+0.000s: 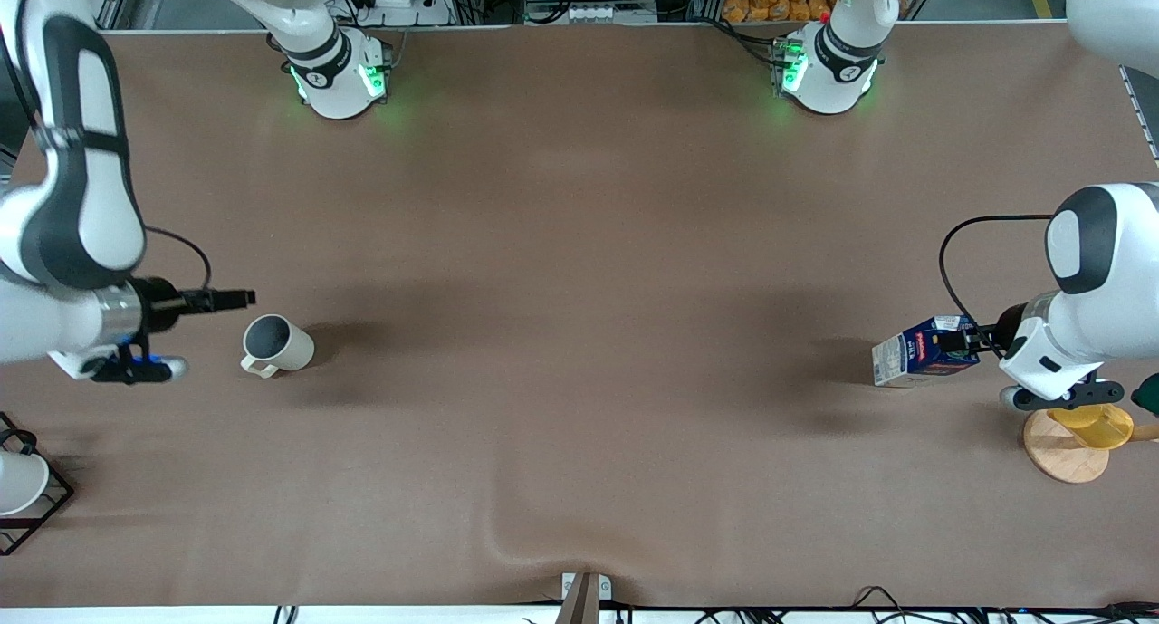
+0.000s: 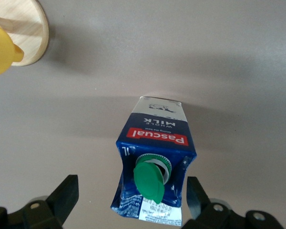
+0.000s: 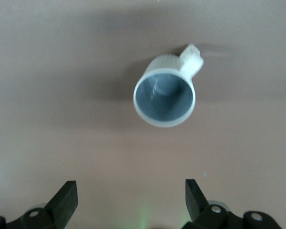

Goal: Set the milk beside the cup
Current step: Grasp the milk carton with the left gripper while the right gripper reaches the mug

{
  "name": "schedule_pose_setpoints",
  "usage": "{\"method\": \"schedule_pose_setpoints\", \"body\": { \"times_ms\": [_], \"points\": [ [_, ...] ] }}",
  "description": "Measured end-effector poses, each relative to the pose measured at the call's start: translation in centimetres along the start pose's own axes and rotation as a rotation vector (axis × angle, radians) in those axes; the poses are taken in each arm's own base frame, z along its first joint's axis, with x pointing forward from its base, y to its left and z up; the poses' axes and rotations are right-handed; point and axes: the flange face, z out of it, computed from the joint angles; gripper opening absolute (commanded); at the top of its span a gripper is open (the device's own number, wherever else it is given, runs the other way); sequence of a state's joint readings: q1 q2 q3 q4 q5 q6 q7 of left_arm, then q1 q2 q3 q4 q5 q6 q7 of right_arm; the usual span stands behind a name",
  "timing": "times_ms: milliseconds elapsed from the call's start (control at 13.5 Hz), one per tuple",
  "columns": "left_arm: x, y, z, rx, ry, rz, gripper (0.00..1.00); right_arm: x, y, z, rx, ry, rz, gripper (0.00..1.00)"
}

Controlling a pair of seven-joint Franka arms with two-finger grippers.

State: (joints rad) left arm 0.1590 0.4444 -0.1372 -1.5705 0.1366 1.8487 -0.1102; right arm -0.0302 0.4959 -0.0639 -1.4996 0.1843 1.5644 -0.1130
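The milk [image 1: 924, 351] is a small dark-blue gable-top carton with a green round cap, a red logo band and white side panels; it stands on the brown surface [image 1: 579, 334] toward the left arm's end, near a round wooden disc [image 1: 1066, 447] that carries a yellow cup [image 1: 1097, 425]. In the left wrist view the carton [image 2: 155, 171] sits between the two dark fingers [image 2: 64, 198], which are spread wide on either side of it with a clear gap only to the left one, so nothing is gripped. The left gripper [image 1: 973, 339] is right at the carton's top. The cup [image 1: 276, 344] is an off-white mug with a grey interior and one loop handle, upright on the surface toward the right arm's end, well apart from the milk. The right gripper [image 1: 237, 298] is well above and short of the mug, and in the right wrist view its fingers [image 3: 64, 200] are likewise spread wide and hold nothing, the mug [image 3: 165, 95] apart from them. At the edge by the right arm's end a white cup [image 1: 18, 481] sits in a black wire rack [image 1: 41, 506]. Counted: one milk carton, three cups, one wooden disc, one rack, two grippers.
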Motion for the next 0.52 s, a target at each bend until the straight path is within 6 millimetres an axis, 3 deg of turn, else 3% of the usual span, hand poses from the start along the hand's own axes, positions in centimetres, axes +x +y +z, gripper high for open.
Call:
{"method": "schedule_pose_setpoints", "body": {
  "times_ms": [149,371,520],
  "points": [
    [0.1,0.0,0.3,-0.009,-0.006,-0.003,1.0,1.8,-1.4,2.3,-0.028,0.006,-0.026,1.0],
    [0.1,0.1,0.6,-0.011,-0.01,-0.002,1.0,2.6,-4.5,3.9,-0.074,0.034,-0.07,1.0],
    [0.1,0.1,0.8,-0.011,-0.014,-0.001,1.0,2.9,-5.3,6.1,-0.086,0.039,-0.078,1.0]
  ]
}}
